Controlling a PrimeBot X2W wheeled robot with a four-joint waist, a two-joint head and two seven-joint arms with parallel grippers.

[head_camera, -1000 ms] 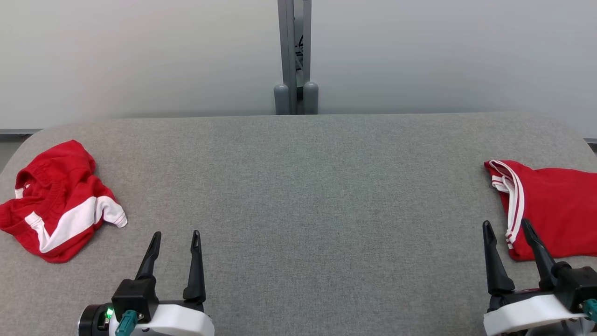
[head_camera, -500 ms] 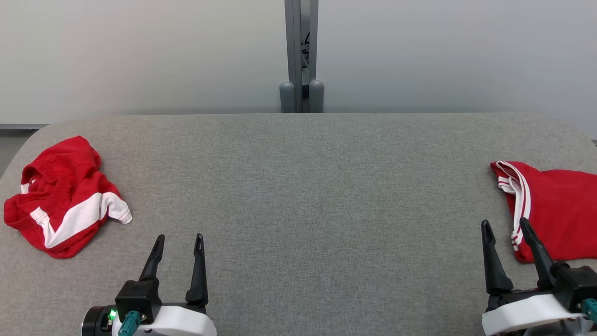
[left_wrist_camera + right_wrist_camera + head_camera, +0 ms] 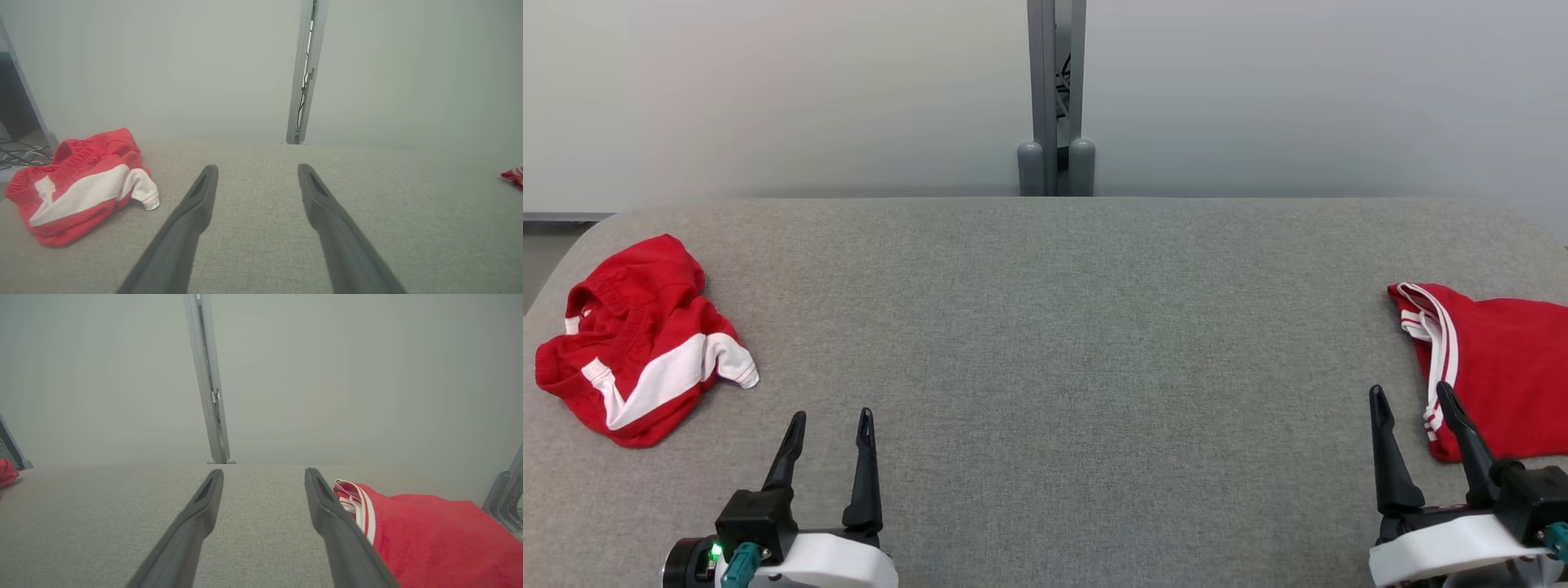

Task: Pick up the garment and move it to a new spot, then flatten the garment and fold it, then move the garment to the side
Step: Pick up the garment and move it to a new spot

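A crumpled red garment with a white band (image 3: 637, 347) lies at the left end of the grey table (image 3: 1054, 327); the left wrist view has this crumpled garment (image 3: 81, 185) left of the fingers. A folded red garment with white stripes (image 3: 1494, 367) rests flat at the right end, and the right wrist view shows this folded garment (image 3: 429, 535) just right of the fingers. My left gripper (image 3: 831, 420) is open over bare table near the front edge, right of the crumpled garment. My right gripper (image 3: 1411, 396) is open and empty, its right finger overlapping the folded garment's striped edge in the head view.
A grey metal post (image 3: 1056, 98) stands behind the table's far edge against a pale wall. Cables (image 3: 16, 157) lie off the table's left end. A metal bracket (image 3: 506, 498) shows at the far right.
The whole head picture has shifted slightly rightward and up, so the camera has moved. Both grippers hold about the same place, open, and the garments lie as before.
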